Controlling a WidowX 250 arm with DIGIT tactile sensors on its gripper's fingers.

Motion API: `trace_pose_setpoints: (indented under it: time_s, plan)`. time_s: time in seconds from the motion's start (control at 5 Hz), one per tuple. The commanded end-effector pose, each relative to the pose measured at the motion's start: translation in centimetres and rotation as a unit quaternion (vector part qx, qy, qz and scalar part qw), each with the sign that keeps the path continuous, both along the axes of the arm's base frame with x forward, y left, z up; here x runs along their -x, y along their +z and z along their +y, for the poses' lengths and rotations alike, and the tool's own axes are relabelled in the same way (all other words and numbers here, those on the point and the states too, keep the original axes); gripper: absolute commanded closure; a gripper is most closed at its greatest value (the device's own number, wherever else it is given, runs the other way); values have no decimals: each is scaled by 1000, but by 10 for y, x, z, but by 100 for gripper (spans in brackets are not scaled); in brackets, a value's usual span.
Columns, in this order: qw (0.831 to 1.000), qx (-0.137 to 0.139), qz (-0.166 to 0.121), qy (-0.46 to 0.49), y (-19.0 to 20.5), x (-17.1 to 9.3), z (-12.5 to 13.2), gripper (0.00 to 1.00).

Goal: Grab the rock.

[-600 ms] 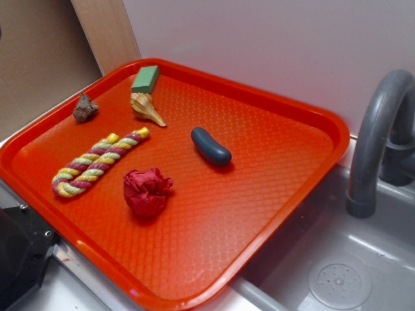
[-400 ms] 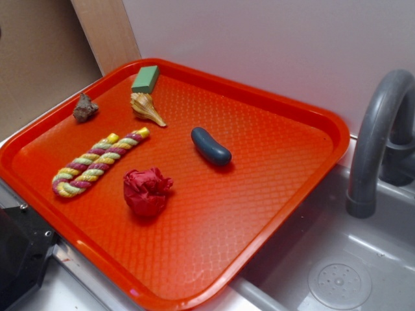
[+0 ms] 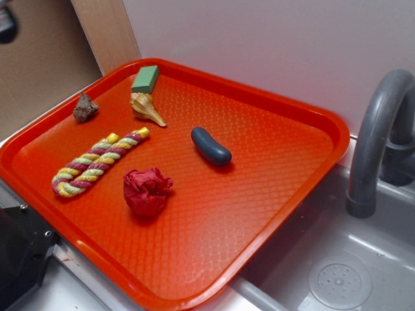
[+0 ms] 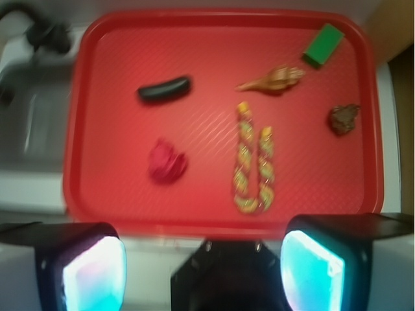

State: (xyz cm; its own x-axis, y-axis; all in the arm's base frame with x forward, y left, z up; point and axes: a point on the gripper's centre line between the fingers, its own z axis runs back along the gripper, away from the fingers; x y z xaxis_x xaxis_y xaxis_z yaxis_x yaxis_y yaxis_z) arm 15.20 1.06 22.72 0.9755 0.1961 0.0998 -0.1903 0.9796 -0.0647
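One red tray, rectangular with rounded corners and a textured floor, carrying six loose items, one of each kind.

Listed left to right as seen from the exterior view:

1. One braided rope, folded double, in yellow, green and maroon strands, lying flat near the tray's left rim.
2. One rock, small, jagged, brown-grey, resting by the tray's far-left rim, apart from every other item. In the wrist view the rock sits near the right rim.
3. One crumpled red ball of paper or cloth, toward the front, just right of the rope.
4. One green block, flat and rectangular, in the tray's far corner.
5. One tan spiral seashell, just in front of the block, its pointed end aimed toward the tray's middle.
6. One dark blue-grey oblong object, smooth, near the tray's centre.

Beyond the tray to the right: one grey sink with one round drain, and one curved grey faucet.

One hand, seen from the wrist view, spread wide and holding nothing, its two fingers hanging over the tray's near edge, well apart from the rock.
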Motion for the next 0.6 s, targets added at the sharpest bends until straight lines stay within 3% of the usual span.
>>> trace_pose_setpoints:
  time_s: [0.0, 0.2, 0.4]
  plan:
    - [982, -33, -64, 172, -31, -30, 58, 0]
    - [963, -70, -99, 243, -56, -33, 92, 0]
    - [946, -89, -113, 291, -83, -39, 123, 0]
